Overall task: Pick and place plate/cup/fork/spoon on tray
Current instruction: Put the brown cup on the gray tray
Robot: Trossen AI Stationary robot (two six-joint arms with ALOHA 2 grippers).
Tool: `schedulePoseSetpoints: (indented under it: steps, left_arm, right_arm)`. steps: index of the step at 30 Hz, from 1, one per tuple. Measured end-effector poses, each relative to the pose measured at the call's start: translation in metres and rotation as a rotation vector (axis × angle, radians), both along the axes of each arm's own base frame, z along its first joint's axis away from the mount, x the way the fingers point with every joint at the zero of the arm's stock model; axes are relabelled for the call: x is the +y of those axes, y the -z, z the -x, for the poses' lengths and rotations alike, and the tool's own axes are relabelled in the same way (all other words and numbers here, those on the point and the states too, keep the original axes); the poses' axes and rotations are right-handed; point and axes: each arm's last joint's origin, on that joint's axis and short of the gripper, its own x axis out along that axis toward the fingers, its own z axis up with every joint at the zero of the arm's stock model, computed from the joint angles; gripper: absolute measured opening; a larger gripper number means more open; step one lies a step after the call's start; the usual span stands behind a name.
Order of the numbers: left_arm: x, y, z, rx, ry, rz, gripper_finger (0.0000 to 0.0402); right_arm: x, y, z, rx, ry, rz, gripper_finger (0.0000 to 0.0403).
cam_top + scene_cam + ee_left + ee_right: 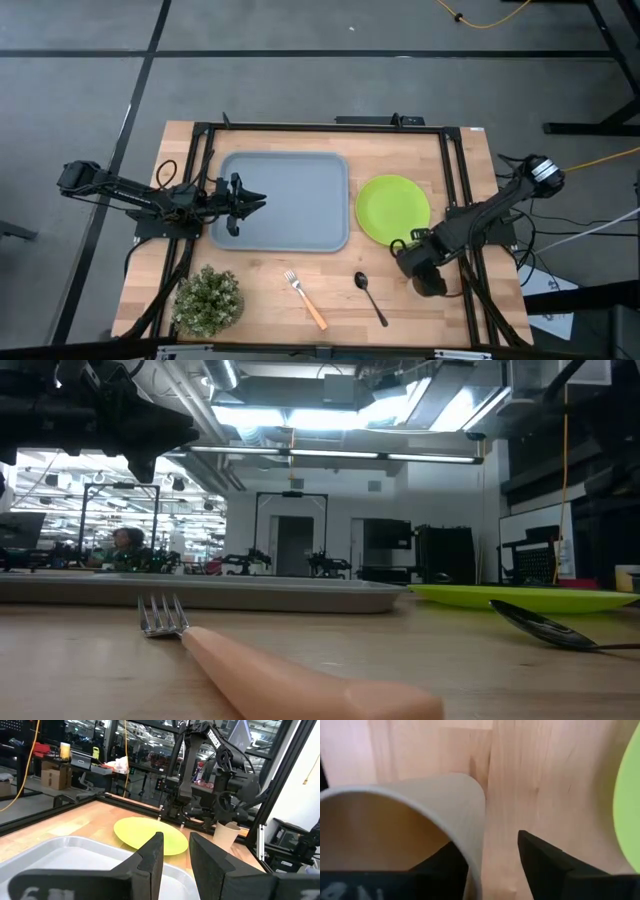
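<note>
Setting: robotics lab, open-plan industrial hall. Evidence: wooden table (330, 300) bounded by a black metal frame (320, 127) on grey floor; more robot arms (330, 563) on benches behind; exposed ceiling ducts and strip lights (330, 455); yellow cable (490, 20); cardboard boxes (54, 775) beyond the fingers; a person (125, 543) seated far back.

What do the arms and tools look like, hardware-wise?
Both arms are dark, jointed links with black cabling looped along them. The left tool has two flat, matte-black wedge-shaped fingers, with pale lettering low on its body. The right tool is equally dark and blocky; its arm carries a silver-grey band at one joint.
</note>
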Motion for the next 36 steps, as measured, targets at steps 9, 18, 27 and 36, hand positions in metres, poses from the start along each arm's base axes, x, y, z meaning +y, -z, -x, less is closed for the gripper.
schedulePoseSetpoints:
  steps: [9, 18, 27, 36]
  left_arm:
    - [0.0, 0.0, 0.0, 0.0, 0.0, -0.001, 0.0086]
    - [0.0, 0.0, 0.0, 0.004, -0.004, -0.027, 0.0086]
    - [0.0, 0.0, 0.0, 0.003, -0.004, -0.026, 0.0086]
    - [0.0, 0.0, 0.0, 0.003, -0.004, -0.026, 0.0086]
  right_arm:
    - [0.004, 0.006, -0.002, 0.046, 0.025, -0.041, 0.0019]
    - [0.006, -0.009, -0.008, 0.063, 0.152, -0.046, 0.0004]
    - [-0.009, -0.1, -0.055, -0.426, 0.125, 0.259, 0.0002]
    - [-0.052, -0.166, -0.102, -0.994, 0.404, 0.778, 0.0001]
